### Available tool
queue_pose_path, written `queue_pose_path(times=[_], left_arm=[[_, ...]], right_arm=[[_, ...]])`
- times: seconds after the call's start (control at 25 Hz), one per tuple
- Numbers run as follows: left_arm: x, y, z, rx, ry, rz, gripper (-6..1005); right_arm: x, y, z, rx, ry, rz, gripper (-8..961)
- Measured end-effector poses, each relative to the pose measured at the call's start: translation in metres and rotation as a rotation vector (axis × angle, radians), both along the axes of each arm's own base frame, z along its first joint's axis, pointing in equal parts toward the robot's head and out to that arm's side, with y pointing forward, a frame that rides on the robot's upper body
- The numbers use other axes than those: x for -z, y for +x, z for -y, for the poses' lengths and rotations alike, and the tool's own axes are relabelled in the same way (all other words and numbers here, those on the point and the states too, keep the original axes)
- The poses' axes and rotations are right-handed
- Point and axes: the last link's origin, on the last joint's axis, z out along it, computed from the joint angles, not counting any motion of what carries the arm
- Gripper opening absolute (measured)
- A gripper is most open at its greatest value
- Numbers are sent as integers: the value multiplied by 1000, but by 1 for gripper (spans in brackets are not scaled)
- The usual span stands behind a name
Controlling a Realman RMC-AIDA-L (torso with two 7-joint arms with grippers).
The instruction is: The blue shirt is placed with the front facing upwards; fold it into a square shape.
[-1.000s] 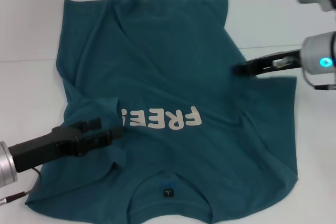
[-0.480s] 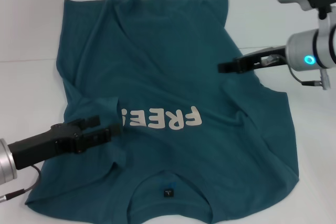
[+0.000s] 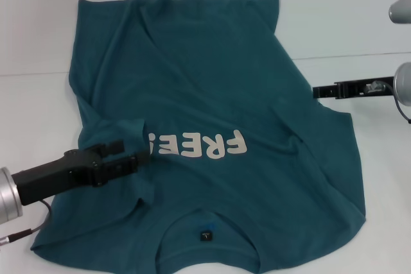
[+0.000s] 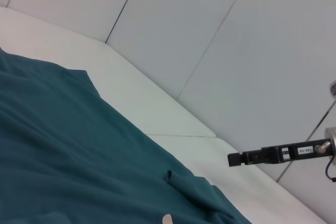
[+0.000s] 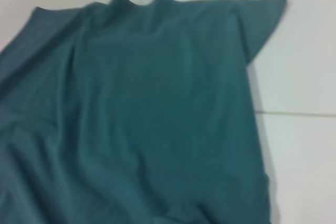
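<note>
The blue shirt [image 3: 212,81] lies front up on the white table [image 3: 38,107], collar and dark neck label [image 3: 204,235] toward me and hem at the far side. One sleeve is folded inward beside the off-white lettering [image 3: 199,144]. My left gripper [image 3: 144,156] hovers over the cloth at that folded sleeve, open and holding nothing. My right gripper [image 3: 316,91] hovers over bare table just off the shirt's right edge, opening and empty. It also shows in the left wrist view as the right gripper [image 4: 231,158]. The right wrist view shows the shirt [image 5: 147,108] and its far hem.
A thin seam line [image 3: 347,57] crosses the table on the right. A cable [image 3: 26,229] trails from my left arm at the near left. Bare white table surrounds the shirt on the left, right and far sides.
My right gripper first reached left over the shirt, then pulled back right, off its edge. My left gripper stayed nearly still. The shirt's sleeve on the right has been drawn inward.
</note>
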Motion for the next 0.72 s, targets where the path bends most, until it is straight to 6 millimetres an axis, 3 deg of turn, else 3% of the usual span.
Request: queue_pose_path(times=[0.12,0.72], left_arm=[[1,1,0,4,-5,-2,889],[4,1,1,1,-19,4,889]], right_arm=[[3,8,1,22,2,14,693],[23,27,5,80,18,43,700]])
